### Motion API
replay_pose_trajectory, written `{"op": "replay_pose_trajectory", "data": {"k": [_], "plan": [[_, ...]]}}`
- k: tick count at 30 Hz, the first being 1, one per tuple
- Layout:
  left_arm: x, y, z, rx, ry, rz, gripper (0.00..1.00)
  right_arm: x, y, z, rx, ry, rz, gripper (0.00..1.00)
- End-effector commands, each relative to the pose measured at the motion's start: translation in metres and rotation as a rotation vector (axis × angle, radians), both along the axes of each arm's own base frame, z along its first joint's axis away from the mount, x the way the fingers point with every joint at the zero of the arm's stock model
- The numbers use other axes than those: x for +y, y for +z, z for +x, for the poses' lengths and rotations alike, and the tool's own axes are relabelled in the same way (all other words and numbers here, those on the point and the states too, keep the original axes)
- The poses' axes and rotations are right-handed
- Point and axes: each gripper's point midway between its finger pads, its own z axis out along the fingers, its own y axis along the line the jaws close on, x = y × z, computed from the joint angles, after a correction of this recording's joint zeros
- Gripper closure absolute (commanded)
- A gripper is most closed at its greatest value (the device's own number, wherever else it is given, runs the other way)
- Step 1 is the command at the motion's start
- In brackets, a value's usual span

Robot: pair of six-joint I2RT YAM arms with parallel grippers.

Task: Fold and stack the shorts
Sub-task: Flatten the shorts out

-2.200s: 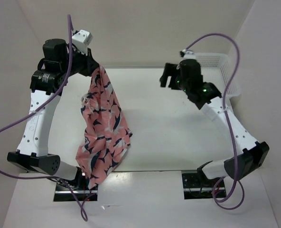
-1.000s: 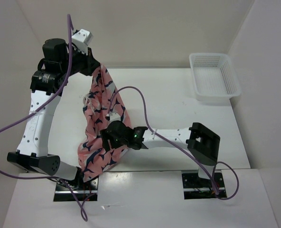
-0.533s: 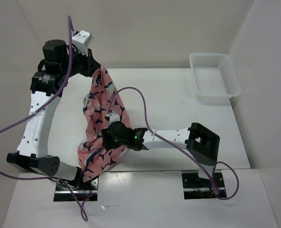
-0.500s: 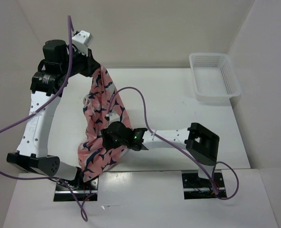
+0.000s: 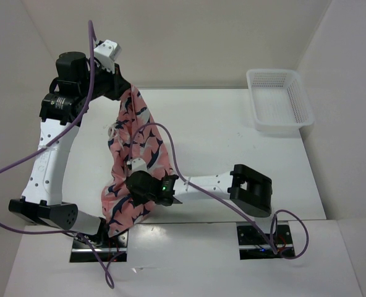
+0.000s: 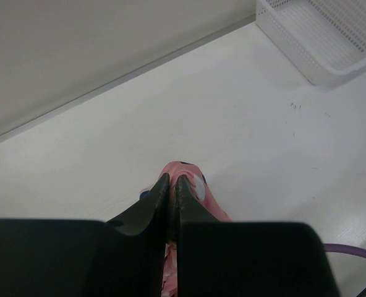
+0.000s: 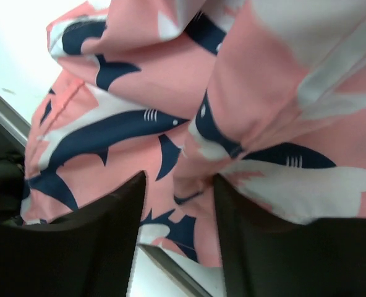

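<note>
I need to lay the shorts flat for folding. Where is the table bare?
Bare: mid and far table, between the hanging shorts and the white basket. Crowded: near left, where the right claw meets the shorts.

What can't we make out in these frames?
- Right wrist: too close to tell which part of the shorts the right gripper straddles.
- Top view: its fingertips are hidden under its own wrist.
- Left wrist: the left gripper covers most of the cloth; the mesh basket is cut by the frame edge.
</note>
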Motion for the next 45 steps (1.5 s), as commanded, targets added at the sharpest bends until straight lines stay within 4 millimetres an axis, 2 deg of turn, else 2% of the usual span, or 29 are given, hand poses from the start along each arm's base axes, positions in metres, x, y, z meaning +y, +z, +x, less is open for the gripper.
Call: {"op": "replay_pose_trajectory", "data": {"k": [1,2,5,10,11,12,13,15,16,18,21,22,25,27,30,31,32,33,34,35,36,40,43,45], "plan": [[-0.002,0.024,-0.007,-0.084,-0.017,-0.013,1.0,0.006,0.011,0.005,-0.035,-0.037,0.007,0.51],[-0.002,0.024,-0.007,-0.084,-0.017,-0.013,1.0,0.006,0.012,0.007,-0.043,-0.045,0.005,0.59],[-0.002,0.024,-0.007,-0.084,-0.017,-0.013,1.0,0.003,0.011,0.01,-0.05,-0.069,-0.003,0.74],[-0.002,0.024,-0.007,-0.084,-0.017,-0.013,1.0,-0.003,0.014,0.016,-0.067,-0.111,-0.011,0.83],[-0.002,0.024,-0.007,-0.084,-0.017,-0.013,1.0,-0.005,0.013,0.015,-0.06,-0.117,-0.017,0.78],[-0.002,0.024,-0.007,-0.084,-0.017,-0.013,1.0,-0.006,0.013,0.016,-0.067,-0.123,-0.019,0.49],[-0.002,0.024,-0.007,-0.084,-0.017,-0.013,1.0,-0.008,0.011,0.015,-0.058,-0.13,-0.027,0.39],[-0.002,0.024,-0.007,-0.084,-0.017,-0.013,1.0,-0.007,0.006,0.015,-0.048,-0.137,-0.041,0.23],[-0.003,0.024,-0.008,-0.084,-0.026,-0.016,1.0,-0.001,0.01,0.017,-0.05,-0.138,-0.03,0.13],[-0.003,0.024,-0.008,-0.084,-0.026,-0.016,1.0,-0.003,0.0,0.016,-0.031,-0.152,-0.056,0.09],[-0.003,0.024,-0.008,-0.084,-0.026,-0.016,1.0,-0.006,-0.003,0.021,-0.044,-0.19,-0.069,0.19],[-0.003,0.024,-0.008,-0.084,-0.026,-0.016,1.0,-0.008,-0.002,0.023,-0.057,-0.201,-0.071,0.29],[-0.003,0.024,-0.008,-0.084,-0.026,-0.016,1.0,-0.009,-0.009,0.027,-0.066,-0.222,-0.09,0.46],[-0.003,0.02,-0.007,-0.075,-0.026,-0.015,1.0,-0.009,-0.012,0.027,-0.06,-0.228,-0.098,0.52],[-0.003,0.02,-0.007,-0.075,-0.026,-0.015,1.0,-0.014,-0.013,0.029,-0.065,-0.257,-0.11,0.67],[-0.003,0.02,-0.007,-0.075,-0.026,-0.015,1.0,-0.014,-0.007,0.031,-0.071,-0.273,-0.094,0.71],[-0.003,0.02,-0.007,-0.075,-0.026,-0.015,1.0,-0.017,-0.005,0.032,-0.078,-0.289,-0.091,0.8],[-0.003,0.02,-0.007,-0.075,-0.026,-0.015,1.0,-0.02,-0.003,0.034,-0.087,-0.297,-0.092,0.85],[-0.003,0.02,-0.007,-0.075,-0.026,-0.015,1.0,-0.02,0.009,0.035,-0.092,-0.31,-0.063,0.89],[-0.003,0.02,-0.007,-0.075,-0.026,-0.015,1.0,-0.029,0.011,0.037,-0.11,-0.325,-0.086,0.96],[-0.003,0.02,-0.007,-0.075,-0.026,-0.015,1.0,-0.033,0.018,0.039,-0.117,-0.345,-0.075,0.99],[-0.002,0.022,-0.007,-0.075,-0.015,-0.012,1.0,-0.064,0.064,0.042,-0.157,-0.423,-0.025,0.99],[0.002,0.022,-0.006,-0.075,-0.006,-0.011,1.0,-0.102,0.11,0.04,-0.164,-0.47,0.055,0.99],[0.004,0.028,-0.006,-0.093,-0.006,-0.016,1.0,-0.128,0.124,0.045,-0.163,-0.52,0.069,0.99]]}}
